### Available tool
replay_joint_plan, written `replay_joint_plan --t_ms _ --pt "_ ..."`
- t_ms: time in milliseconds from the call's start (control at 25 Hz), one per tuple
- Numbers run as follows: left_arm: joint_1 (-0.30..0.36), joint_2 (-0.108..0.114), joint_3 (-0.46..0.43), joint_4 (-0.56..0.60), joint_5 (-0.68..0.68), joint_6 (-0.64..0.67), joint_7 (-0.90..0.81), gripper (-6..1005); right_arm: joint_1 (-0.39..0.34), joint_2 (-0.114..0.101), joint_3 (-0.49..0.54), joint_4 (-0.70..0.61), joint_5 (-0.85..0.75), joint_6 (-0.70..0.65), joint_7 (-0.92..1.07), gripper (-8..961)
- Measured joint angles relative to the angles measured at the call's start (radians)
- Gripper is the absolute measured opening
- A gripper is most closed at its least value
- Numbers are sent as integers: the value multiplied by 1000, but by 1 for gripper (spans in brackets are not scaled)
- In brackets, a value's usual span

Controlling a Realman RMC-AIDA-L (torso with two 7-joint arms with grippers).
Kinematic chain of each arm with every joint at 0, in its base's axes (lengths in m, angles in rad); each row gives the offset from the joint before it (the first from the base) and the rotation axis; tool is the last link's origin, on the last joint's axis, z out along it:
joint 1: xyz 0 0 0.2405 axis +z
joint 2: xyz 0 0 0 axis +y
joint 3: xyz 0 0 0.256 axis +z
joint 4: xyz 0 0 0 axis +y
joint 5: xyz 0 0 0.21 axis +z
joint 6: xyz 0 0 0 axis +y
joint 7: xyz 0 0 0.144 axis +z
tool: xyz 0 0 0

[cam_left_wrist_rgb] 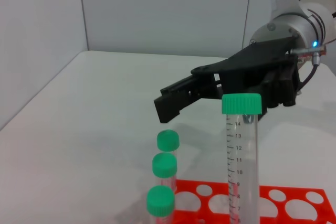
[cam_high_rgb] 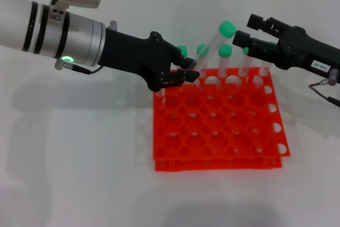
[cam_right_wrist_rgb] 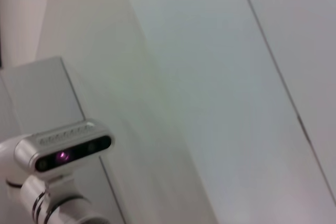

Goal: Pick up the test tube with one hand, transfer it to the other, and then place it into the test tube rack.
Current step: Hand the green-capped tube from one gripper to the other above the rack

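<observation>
We saw the tube (cam_high_rgb: 211, 51) leaning over the rack's (cam_high_rgb: 218, 126) far row, its foot held in the left gripper (cam_high_rgb: 190, 71); right gripper (cam_high_rgb: 245, 31), state unclear, hovered right.

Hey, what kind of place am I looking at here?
Likely a lab bench or robot test cell: an orange-red test tube rack holding green-capped tubes sits on a plain white table, with bare white walls behind.
</observation>
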Motion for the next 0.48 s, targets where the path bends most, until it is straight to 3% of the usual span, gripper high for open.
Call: replay_joint_plan --t_ms 480 --pt "2 -3 -4 8 3 -11 -3 262 5 -8 -29 17 18 -17 -20 838"
